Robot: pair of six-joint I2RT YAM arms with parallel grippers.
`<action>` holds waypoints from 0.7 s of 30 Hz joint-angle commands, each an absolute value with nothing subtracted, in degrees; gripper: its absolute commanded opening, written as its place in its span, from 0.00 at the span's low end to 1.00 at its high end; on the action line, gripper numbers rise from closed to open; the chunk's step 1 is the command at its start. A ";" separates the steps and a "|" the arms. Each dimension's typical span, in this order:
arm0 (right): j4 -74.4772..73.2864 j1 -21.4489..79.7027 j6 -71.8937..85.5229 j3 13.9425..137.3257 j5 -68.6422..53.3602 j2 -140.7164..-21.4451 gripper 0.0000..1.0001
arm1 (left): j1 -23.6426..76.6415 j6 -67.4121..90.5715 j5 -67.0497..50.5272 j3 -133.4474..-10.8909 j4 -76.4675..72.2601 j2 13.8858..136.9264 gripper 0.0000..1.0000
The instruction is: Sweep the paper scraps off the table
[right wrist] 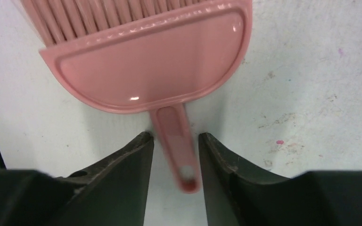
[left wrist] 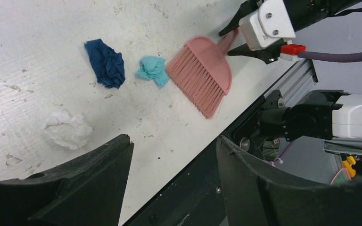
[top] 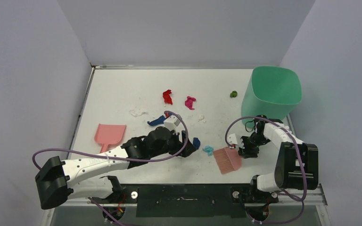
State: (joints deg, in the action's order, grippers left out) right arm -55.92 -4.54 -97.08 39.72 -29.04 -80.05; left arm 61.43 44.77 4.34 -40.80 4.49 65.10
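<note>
The pink brush (top: pixel 227 160) lies flat near the table's (top: pixel 122 89) front edge. My right gripper (top: pixel 239 148) is open, with its jaws either side of the brush handle (right wrist: pixel 174 136) and a narrow gap showing. My left gripper (top: pixel 191 145) is open and empty, hovering left of the brush above a dark blue scrap (left wrist: pixel 106 62). A cyan scrap (left wrist: pixel 152 69) touches the bristles and a white scrap (left wrist: pixel 68 129) lies nearby. Red (top: pixel 168 96), magenta (top: pixel 190 102), green (top: pixel 234 94), white (top: pixel 136 113) and blue (top: pixel 156 121) scraps lie farther back.
A pink dustpan (top: pixel 109 135) lies at the left, beside the left arm. A green bin (top: pixel 272 94) stands at the back right, just behind the right arm. The metal edge rail (left wrist: pixel 283 82) runs close to the brush.
</note>
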 commanded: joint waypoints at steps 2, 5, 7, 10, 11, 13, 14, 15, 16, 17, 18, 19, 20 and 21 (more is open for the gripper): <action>-50.82 -5.37 -98.23 36.38 -27.57 -83.44 0.24 | 62.10 47.89 6.36 -41.29 -2.85 65.23 0.63; -52.43 -7.76 -99.74 35.68 -30.68 -79.10 0.13 | 62.85 50.36 6.36 -40.68 -6.91 67.01 0.63; -55.04 -9.56 -101.45 35.71 -32.45 -74.88 0.09 | 63.60 52.88 6.87 -39.93 -9.90 68.64 0.64; -60.24 -12.11 -104.71 36.83 -34.35 -70.17 0.07 | 64.72 56.18 7.75 -38.89 -15.09 71.80 0.64; -62.11 -12.77 -105.58 37.64 -34.75 -68.81 0.06 | 65.12 56.99 8.20 -38.78 -16.60 73.14 0.64; -65.35 -13.76 -107.29 39.06 -35.54 -67.70 0.06 | 65.78 58.28 9.00 -38.95 -18.95 76.44 0.64; -66.91 -14.20 -107.87 39.74 -35.98 -67.22 0.06 | 65.99 58.79 9.06 -39.12 -20.22 78.08 0.64; -68.22 -14.45 -108.15 40.45 -36.62 -66.85 0.05 | 66.19 59.32 8.93 -39.33 -21.46 79.59 0.64; -69.35 -14.65 -108.19 41.17 -37.33 -66.62 0.05 | 66.35 59.86 8.74 -39.36 -23.27 81.29 0.64; -70.26 -14.80 -108.19 41.74 -38.02 -66.42 0.05 | 66.51 60.53 8.24 -39.37 -25.76 83.01 0.64; -70.99 -14.85 -108.26 42.29 -38.67 -66.44 0.05 | 66.65 61.05 7.75 -39.37 -27.70 84.57 0.64; -71.66 -14.85 -108.31 42.80 -39.34 -66.51 0.05 | 66.70 61.60 7.41 -39.45 -29.65 86.21 0.64; -72.16 -14.92 -108.29 43.14 -40.12 -66.60 0.05 | 66.71 62.21 7.19 -39.65 -31.24 87.82 0.64; -72.69 -14.98 -108.33 43.49 -40.82 -66.69 0.05 | 66.71 62.87 6.86 -39.97 -32.56 89.42 0.64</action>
